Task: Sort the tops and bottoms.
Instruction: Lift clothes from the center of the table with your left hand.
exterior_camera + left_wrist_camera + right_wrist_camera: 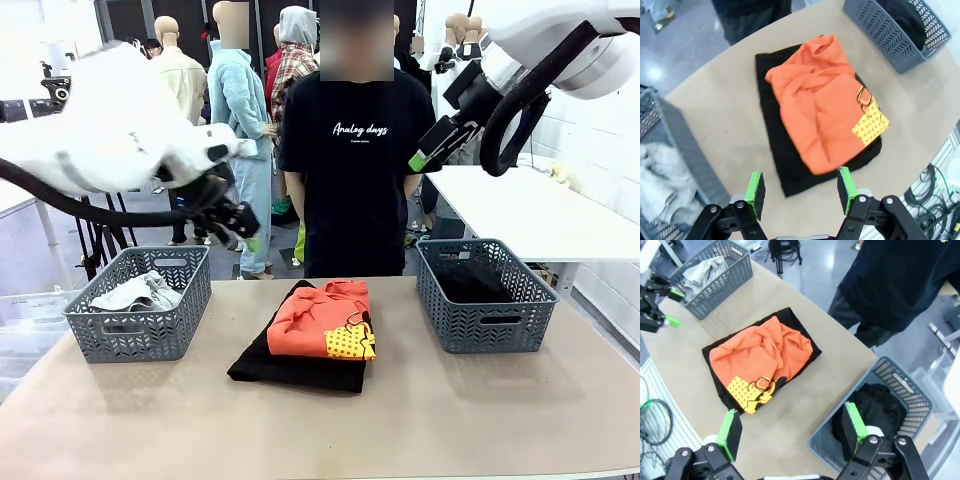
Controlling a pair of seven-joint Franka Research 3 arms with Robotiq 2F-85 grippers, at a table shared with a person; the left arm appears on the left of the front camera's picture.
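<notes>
The orange top (825,115) lay on the folded black bottoms (771,140), slantwise ahead of the nearer left gripper (800,192), whose jaws stood open and empty.

Bright, even indoor light falls from overhead across the tan table (500,420), leaving only soft, short shadows beneath the left basket (140,335) and the folded pile. The orange top (325,320) reads vivid and crisp, while the black garment (290,368) under it swallows nearly all detail. In the wrist views the polished floor (655,72) throws back pale glare spots, and wide-angle distortion bows the table's edge. Close to the front camera, the white left arm (90,140) is soft and near overexposed. The left gripper (800,192) shows its green pads (756,192) bright and saturated.
</notes>
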